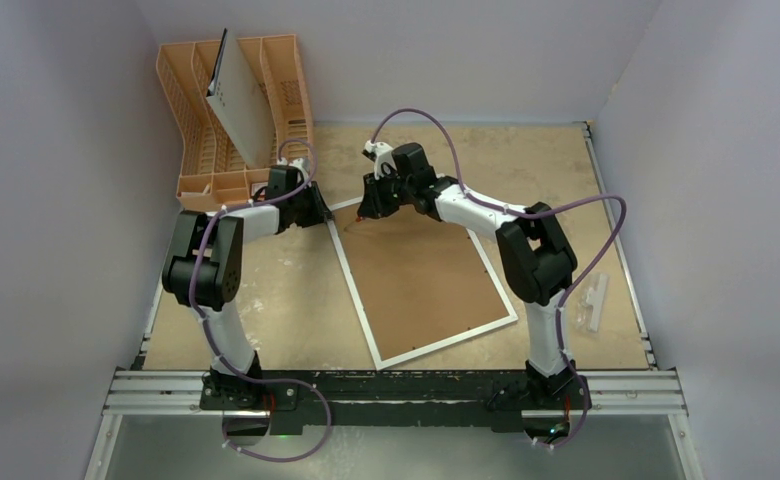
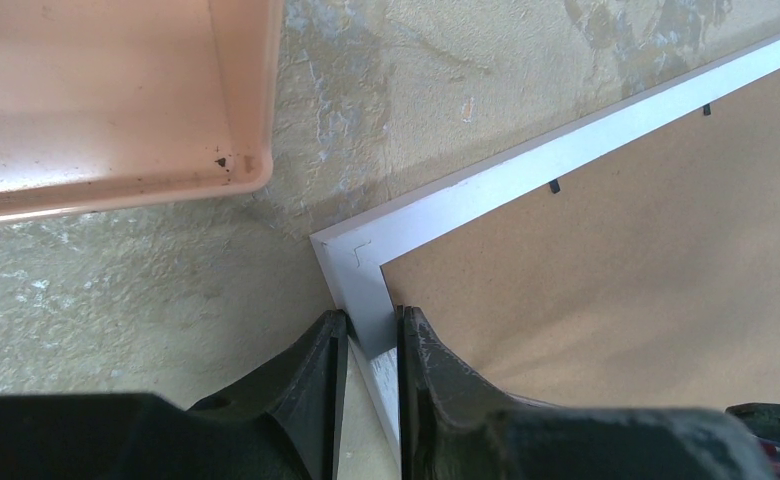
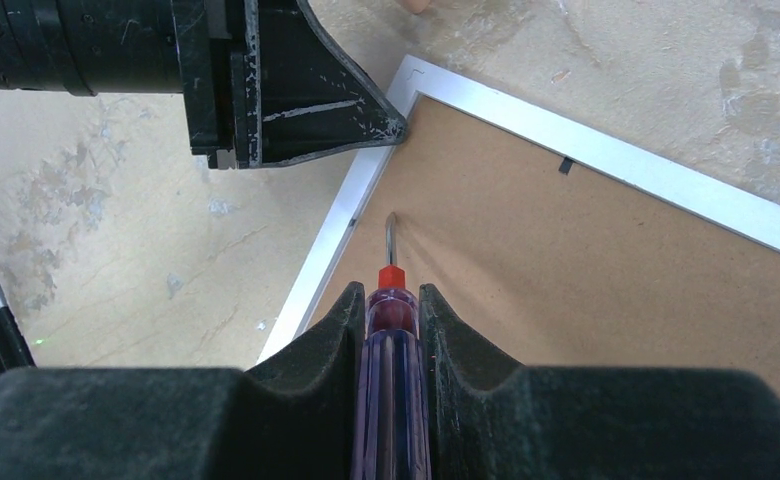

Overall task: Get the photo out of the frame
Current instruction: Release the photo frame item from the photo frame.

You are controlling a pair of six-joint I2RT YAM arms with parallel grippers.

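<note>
The frame lies face down on the table, brown fibreboard back up and white border around it. The photo is hidden under that back. My left gripper is at the frame's far left corner. In the left wrist view its jaws are shut across the white border, one finger outside and one on the brown back. My right gripper is shut on a purple-handled screwdriver. The metal tip rests on the back just inside the left border, close to the left gripper's fingers.
An orange plastic rack stands at the back left, with a grey-white board with small holes leaning in it; its corner is close to the left gripper. A small white part lies at the right. Walls enclose the table.
</note>
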